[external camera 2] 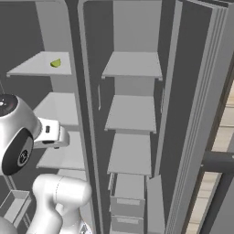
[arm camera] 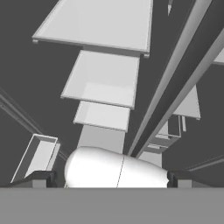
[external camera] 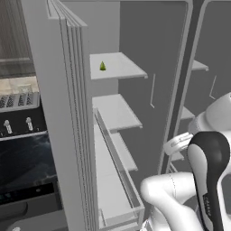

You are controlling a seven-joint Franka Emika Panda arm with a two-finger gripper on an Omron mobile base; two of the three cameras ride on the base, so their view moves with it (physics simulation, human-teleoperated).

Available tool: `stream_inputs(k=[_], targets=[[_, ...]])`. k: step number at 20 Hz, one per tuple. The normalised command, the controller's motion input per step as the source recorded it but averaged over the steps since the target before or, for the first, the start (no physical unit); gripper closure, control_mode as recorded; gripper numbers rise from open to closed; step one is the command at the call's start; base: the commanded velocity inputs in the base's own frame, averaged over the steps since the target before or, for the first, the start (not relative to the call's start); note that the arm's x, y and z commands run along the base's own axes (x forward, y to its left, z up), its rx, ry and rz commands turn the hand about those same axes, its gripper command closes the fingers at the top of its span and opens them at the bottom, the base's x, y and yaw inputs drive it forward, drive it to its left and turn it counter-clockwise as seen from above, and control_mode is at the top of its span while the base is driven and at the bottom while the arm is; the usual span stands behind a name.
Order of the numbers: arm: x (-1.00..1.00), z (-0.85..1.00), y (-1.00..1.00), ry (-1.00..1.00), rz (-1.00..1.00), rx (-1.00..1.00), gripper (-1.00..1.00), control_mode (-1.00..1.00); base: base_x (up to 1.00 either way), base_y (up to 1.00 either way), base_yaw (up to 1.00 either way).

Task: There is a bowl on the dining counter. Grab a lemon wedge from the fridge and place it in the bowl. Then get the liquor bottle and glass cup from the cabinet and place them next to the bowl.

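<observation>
Lemon wedge point(external camera: 103, 66) on fridge point(external camera: 67, 113) shelf — fingers point(arm camera: 43, 178) spread.

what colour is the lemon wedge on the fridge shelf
Yellow-green; the lemon wedge shows best in the right base view.

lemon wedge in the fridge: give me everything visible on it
The lemon wedge is a tiny yellow-green piece, darker green and peaked in the left base view, paler and lying low in the right base view. It rests on the top white shelf of the fridge's left compartment, near the shelf's middle. Nothing else touches it or shares that shelf. Texture and cut faces are too small to tell.
</observation>
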Motion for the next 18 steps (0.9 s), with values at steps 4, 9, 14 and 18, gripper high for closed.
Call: stream_inputs(k=[4,9,14,18], targets=[[0.0,0.0,0.0,0.0,0.0,0.0,-1.0,1.0,0.87,0.02,-0.05],[0.0,0.0,0.0,0.0,0.0,0.0,-1.0,1.0,0.92,0.07,-0.02],[0.54,0.02,0.07,0.0,0.0,0.05,-1.0,-1.0,0.4,0.06,0.0],[0.59,0.29,0.06,0.0,0.0,0.06,-1.0,-1.0,0.0,0.0,0.0]])
